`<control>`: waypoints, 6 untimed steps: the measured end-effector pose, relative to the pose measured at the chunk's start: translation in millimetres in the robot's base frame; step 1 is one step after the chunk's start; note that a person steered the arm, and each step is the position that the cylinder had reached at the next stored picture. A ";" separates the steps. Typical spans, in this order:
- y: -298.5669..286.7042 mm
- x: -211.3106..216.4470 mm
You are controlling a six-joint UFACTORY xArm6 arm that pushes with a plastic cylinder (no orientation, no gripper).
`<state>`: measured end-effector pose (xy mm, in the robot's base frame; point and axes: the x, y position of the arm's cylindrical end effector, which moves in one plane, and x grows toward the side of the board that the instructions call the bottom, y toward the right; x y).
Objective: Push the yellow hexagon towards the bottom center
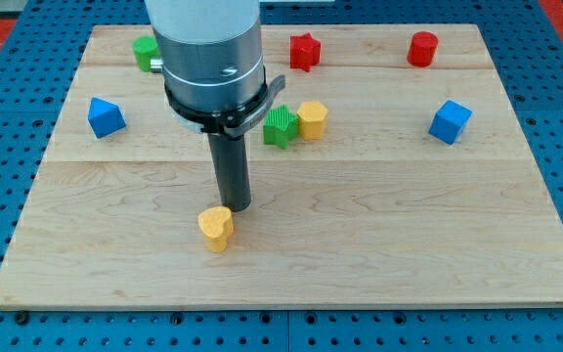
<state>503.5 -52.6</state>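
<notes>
The arm's grey body (208,49) runs off the view's top edge, so its upper part is cut off. It hides hardly any of the far-left green block (145,53), which is plainly a cylinder. The wooden board's (379,244) near corners sit a little above the view's bottom edge.

a broad pale grey cylinder is seen as the arm's body, ringed below by a black collar with a small screw and a projecting tab. a straight dark rod is fitted beneath, ending in my tip (238,207).
</notes>
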 end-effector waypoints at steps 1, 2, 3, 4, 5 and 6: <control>0.0 -4.1; 0.0 -19.4; -0.2 -43.6; -0.2 -72.2; -0.1 -104.3; -3.0 -121.1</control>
<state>382.4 -55.6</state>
